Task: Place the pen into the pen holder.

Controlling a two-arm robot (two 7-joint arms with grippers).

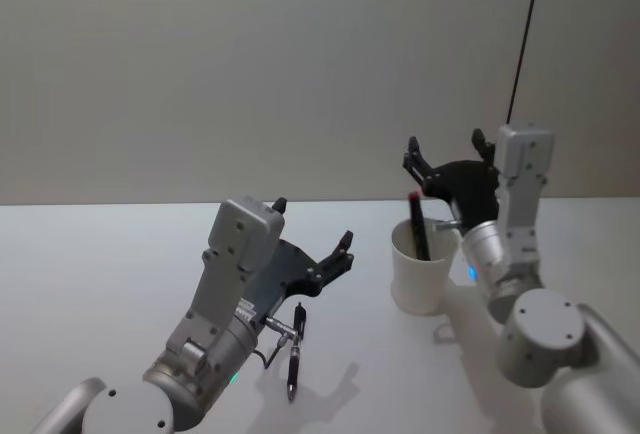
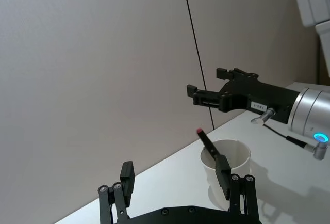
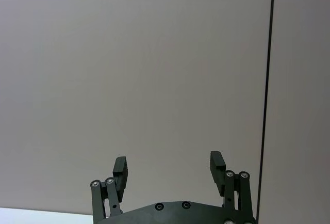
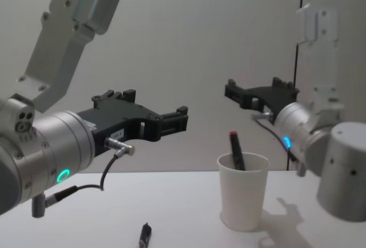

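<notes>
A plain pale wall rises behind the white surface (image 1: pixel 120 274), and a thin dark seam runs down it on the right. From my station I see the pen holder (image 1: pixel 425 269), a white paper cup, standing upright toward the far edge of the surface, right of the middle. A red-tipped pen (image 1: pixel 418 226) stands inside it. It leans against the rim, its red end sticking out above the cup and its lower end down inside.

The right claw (image 1: pixel 446 144) hangs in the air above the cup and a little behind it. Its fingers are spread wide with nothing between them, and in the chest view it sits clearly higher than the pen's red tip. The right wrist view shows me both fingertips (image 3: pixel 120 164) apart against the bare wall.

The left claw (image 1: pixel 313 224) is also spread and holds nothing. It hovers well off the surface to the left of the cup, pointing toward it. Below it a second pen, the black pen (image 1: pixel 296 349), lies flat on the surface nearer the front edge, left of the cup and apart from it, touching neither claw.
</notes>
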